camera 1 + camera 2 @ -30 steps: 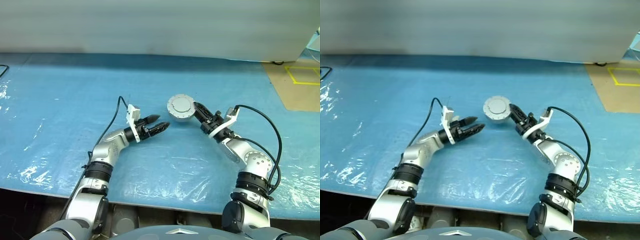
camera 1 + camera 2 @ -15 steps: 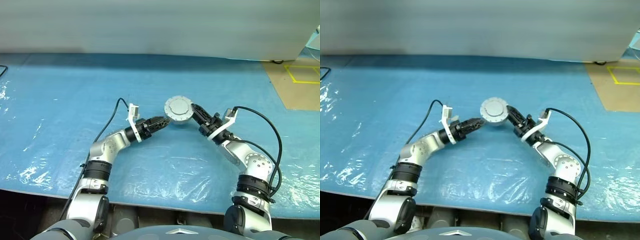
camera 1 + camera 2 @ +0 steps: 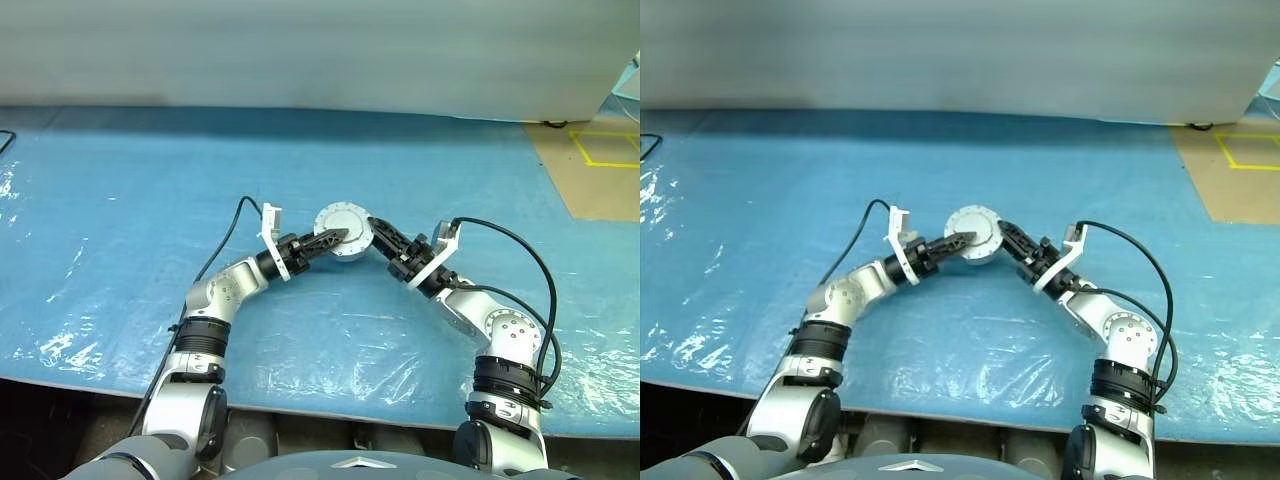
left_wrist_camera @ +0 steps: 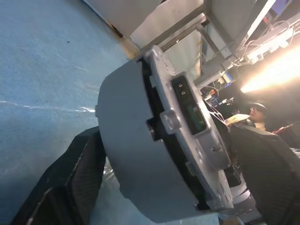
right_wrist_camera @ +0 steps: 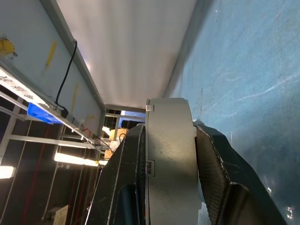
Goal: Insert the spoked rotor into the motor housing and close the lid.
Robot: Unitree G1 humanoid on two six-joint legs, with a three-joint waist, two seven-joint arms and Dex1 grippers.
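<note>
The motor housing (image 3: 345, 232), a round silver can, hangs above the blue table with my right gripper (image 3: 372, 236) shut on its rim. In the right wrist view the can (image 5: 168, 154) is squeezed between both black fingers (image 5: 125, 178). A flat grey disc with a notched rim, the lid (image 3: 970, 226), faces up on the can. My left gripper (image 3: 334, 238) reaches in from the other side. Its open fingers (image 4: 75, 178) straddle the can (image 4: 140, 154), and the far finger stands apart from it. The spoked rotor is hidden.
A shiny blue sheet (image 3: 120, 200) covers the table, whose front edge (image 3: 300, 395) runs close to me. A brown board with yellow tape (image 3: 600, 160) lies at the far right. A pale wall (image 3: 300, 50) closes the back.
My right gripper carried the housing leftward. My left gripper moved right, rolled, and now has its fingers around the housing where it was apart before.
</note>
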